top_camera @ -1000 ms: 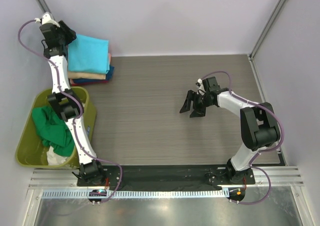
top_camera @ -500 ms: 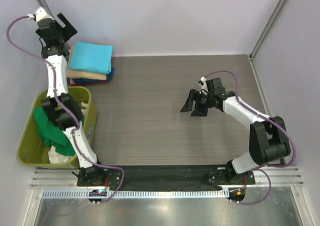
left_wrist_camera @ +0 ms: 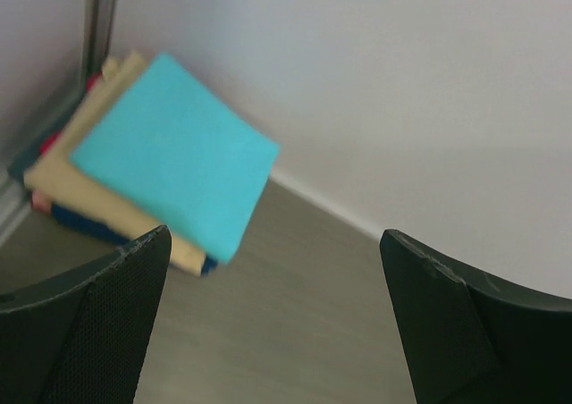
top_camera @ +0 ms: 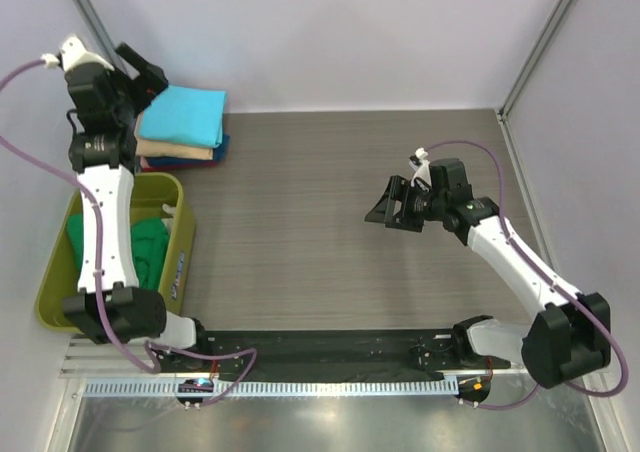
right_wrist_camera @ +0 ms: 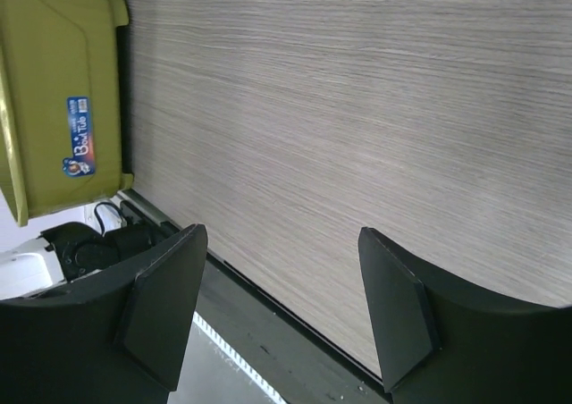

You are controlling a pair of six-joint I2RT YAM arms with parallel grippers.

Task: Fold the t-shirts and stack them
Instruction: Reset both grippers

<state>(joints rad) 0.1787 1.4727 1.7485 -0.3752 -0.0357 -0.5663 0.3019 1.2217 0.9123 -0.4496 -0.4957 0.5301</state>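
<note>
Grey wood-grain tabletop (top_camera: 320, 172), folded t-shirts (top_camera: 182, 122) lay stacked upper left, left gripper (top_camera: 143, 69) hung released beside them, right gripper (top_camera: 392, 212) gaped empty centre-right.

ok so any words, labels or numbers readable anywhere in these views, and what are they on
Blue sticker on the side wall of the olive-yellow bin: white lettering, turned sideways, seems to start with "B"; the rest is too small and blurred to read.
In the top view, the sticker is only a blue patch, unreadable.
Stack of folded t-shirts: no print or tag visible.
Table: no text.
</note>
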